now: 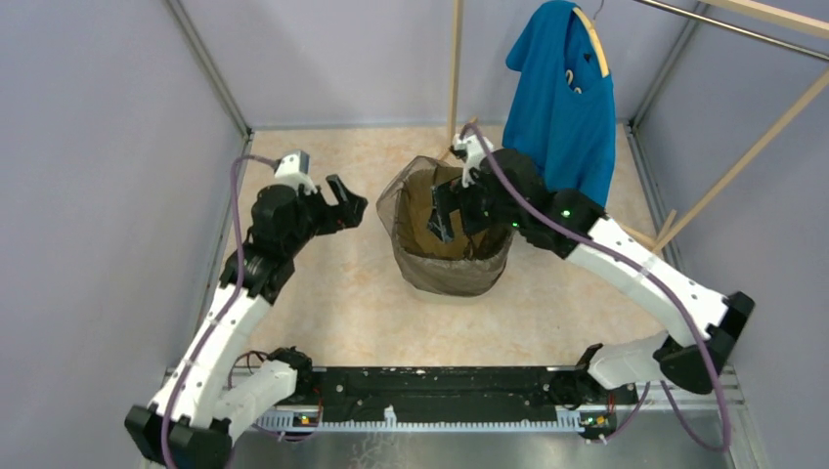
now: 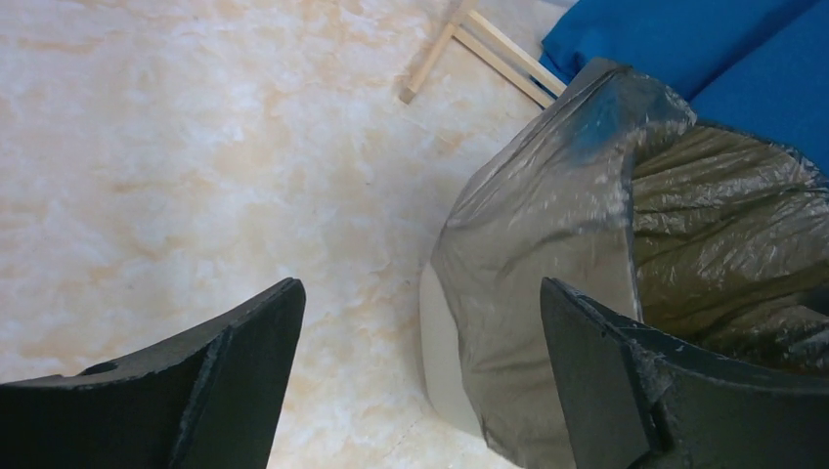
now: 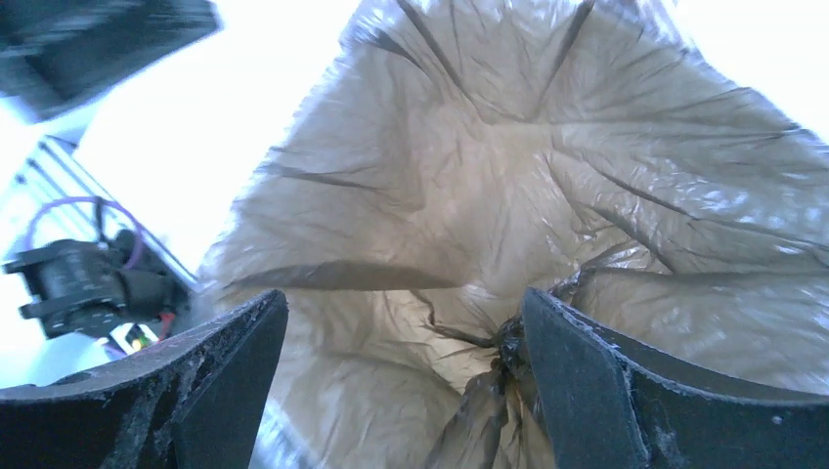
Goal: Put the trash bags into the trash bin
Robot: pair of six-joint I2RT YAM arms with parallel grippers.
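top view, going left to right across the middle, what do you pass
left gripper → trash bin with the trash bag draped over it → blue T-shirt

1. The left arm [image 1: 220,332] and right arm [image 1: 645,274] are showing white link shells joined by black joint housings.
2. A purple cable [image 1: 233,200] is running along each arm.
3. A green light [image 1: 566,212] is glowing on the right arm's black section.
4. The left gripper [image 2: 420,285] and right gripper [image 3: 403,298] are showing matte black, wedge-shaped fingers [image 2: 235,381] with scuffed, whitish-flecked edges.
5. A black base rail [image 1: 440,391] is carrying both mounts.
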